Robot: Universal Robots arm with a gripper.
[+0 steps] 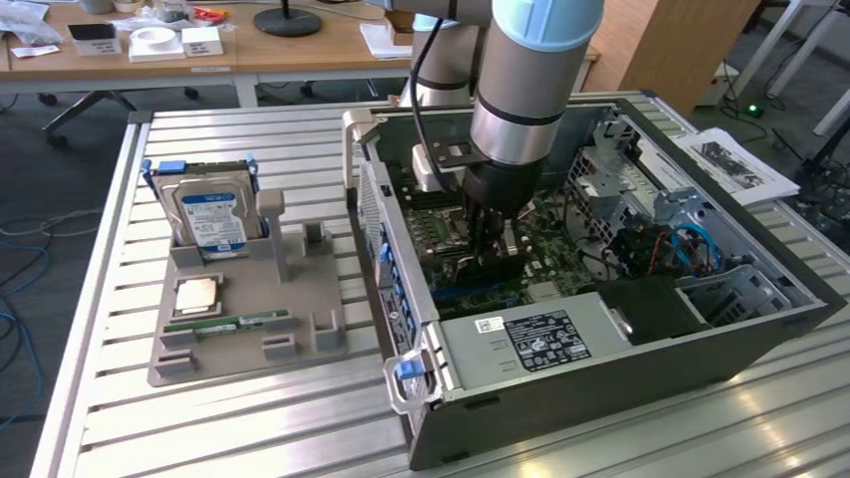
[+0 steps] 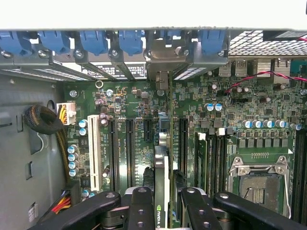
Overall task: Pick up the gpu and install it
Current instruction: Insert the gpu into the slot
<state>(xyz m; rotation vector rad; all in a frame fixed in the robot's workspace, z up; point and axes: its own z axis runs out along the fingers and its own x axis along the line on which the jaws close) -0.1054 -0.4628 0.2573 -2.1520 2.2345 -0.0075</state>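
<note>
Inside case (image 1: 783, 299): pincer (image 2: 162, 201) clamped on gpu (image 2: 161, 167), edge-on over board (image 2: 240, 124) slot; best kept vertical, bracket aligned, pressed evenly.

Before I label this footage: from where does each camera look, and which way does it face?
Exterior view: off the arm, raised, looking down on the open black computer case; the grey arm shows.
Wrist view: above the black hand, facing the green motherboard.
Both show the thin dark gpu, held edge-on in the hand, and the motherboard.
</note>
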